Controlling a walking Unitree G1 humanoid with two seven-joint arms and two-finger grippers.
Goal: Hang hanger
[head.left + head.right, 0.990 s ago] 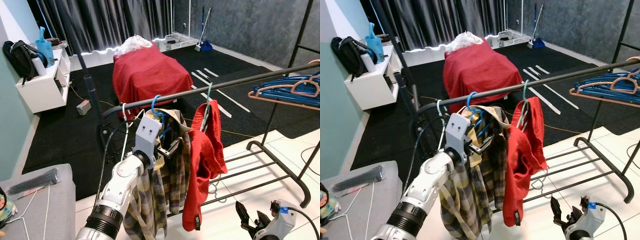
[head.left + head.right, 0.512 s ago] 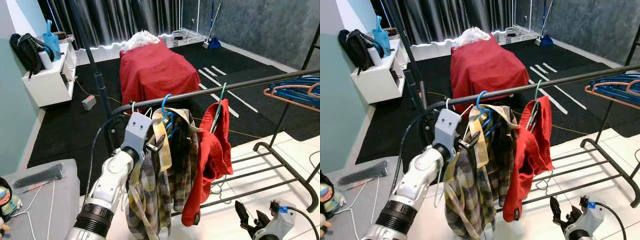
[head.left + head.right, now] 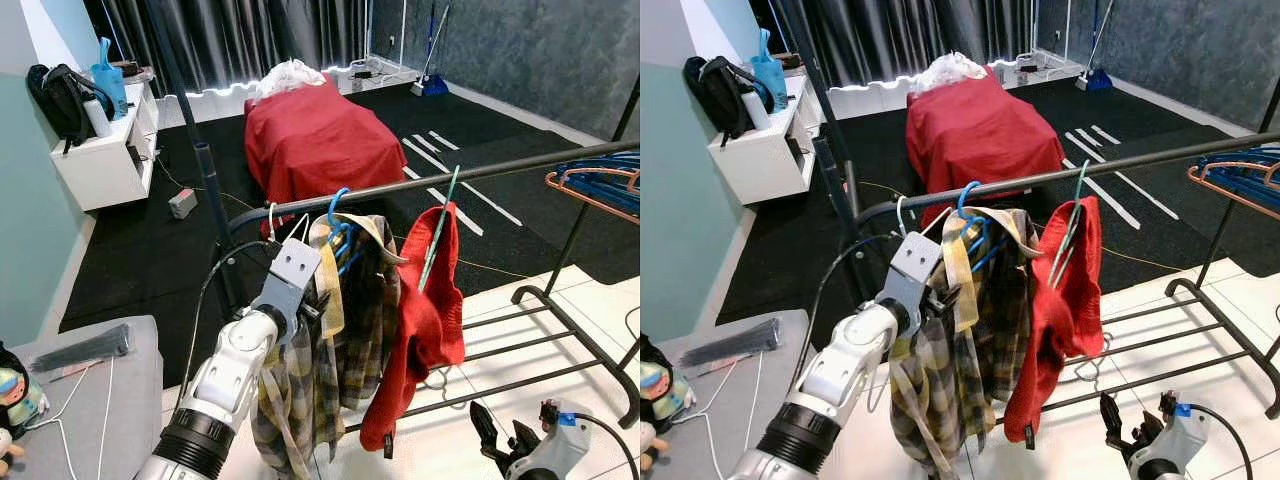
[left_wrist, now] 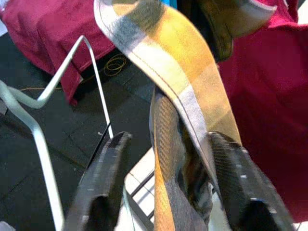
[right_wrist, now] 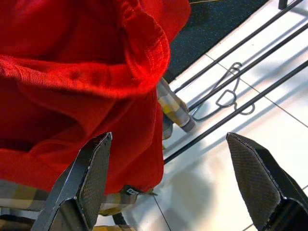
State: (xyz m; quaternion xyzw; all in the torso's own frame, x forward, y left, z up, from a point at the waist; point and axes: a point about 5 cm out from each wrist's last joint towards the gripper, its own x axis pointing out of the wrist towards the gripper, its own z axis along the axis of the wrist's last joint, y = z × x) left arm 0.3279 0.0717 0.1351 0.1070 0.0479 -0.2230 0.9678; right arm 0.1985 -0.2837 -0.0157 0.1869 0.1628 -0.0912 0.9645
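Note:
A plaid shirt (image 3: 330,370) hangs on a blue hanger (image 3: 337,203) hooked over the black rail (image 3: 520,162). A white wire hanger (image 3: 272,218) hangs just left of it. To its right, a teal hanger (image 3: 440,215) carries a red garment (image 3: 425,320). My left gripper (image 3: 316,303) is raised against the shirt's collar. Its fingers stand open in the left wrist view, with the yellow collar band (image 4: 183,96) between them and the wire hanger (image 4: 43,96) beside. My right gripper (image 3: 498,432) is low over the white floor, open, with the red garment (image 5: 72,82) in front of it.
A red-covered bed (image 3: 315,135) stands beyond the rail on dark carpet. A white shelf (image 3: 105,160) with a backpack is at the left wall. A grey surface (image 3: 90,400) at lower left holds white cables and a soft toy. More blue and pink hangers (image 3: 600,180) lie at right above the rack's base bars (image 3: 560,350).
The camera has shifted. My left gripper has come down from beside the blue hanger's hook to the shirt's collar. The right arm has stayed where it was.

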